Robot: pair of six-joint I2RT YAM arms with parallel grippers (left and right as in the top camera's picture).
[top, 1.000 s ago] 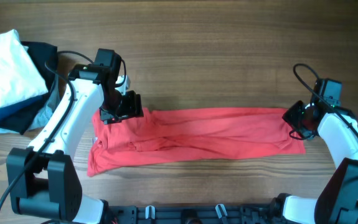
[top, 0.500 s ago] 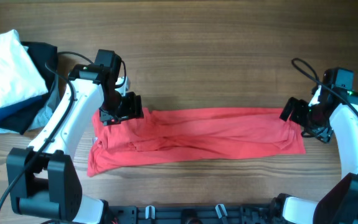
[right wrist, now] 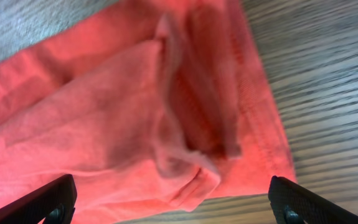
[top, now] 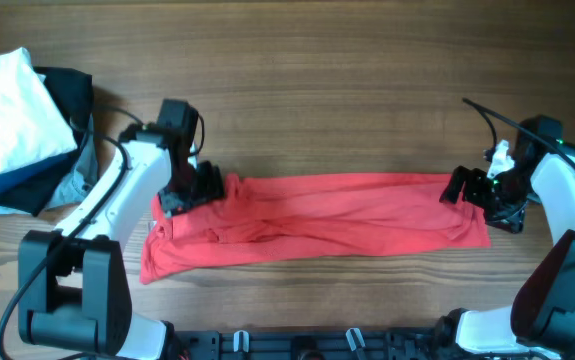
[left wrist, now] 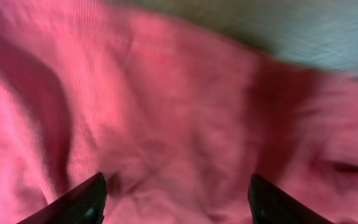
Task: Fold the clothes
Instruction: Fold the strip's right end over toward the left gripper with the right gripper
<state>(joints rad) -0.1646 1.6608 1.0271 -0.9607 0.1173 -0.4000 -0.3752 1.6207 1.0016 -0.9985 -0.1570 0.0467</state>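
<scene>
A long red garment (top: 327, 215) lies loosely folded lengthwise across the wooden table (top: 347, 80). My left gripper (top: 195, 190) hovers over its left end. In the left wrist view the red garment (left wrist: 179, 93) fills the picture, and the left gripper (left wrist: 179, 202) is open with wrinkled fabric below the gap. My right gripper (top: 464, 188) is at the garment's right end. In the right wrist view the right gripper (right wrist: 179, 205) stands wide open above the garment's (right wrist: 104, 112) bunched, hemmed corner, holding nothing.
A pile of other clothes sits at the back left: a white piece (top: 7, 110) on top of dark blue ones (top: 22, 185). A black cable (top: 487, 115) loops off the right arm. Bare wood (right wrist: 328, 93) lies beyond the garment's right hem.
The right gripper has opened and released the garment's right end, shifting slightly toward the front. The left gripper has slid a little down onto the garment's left end.
</scene>
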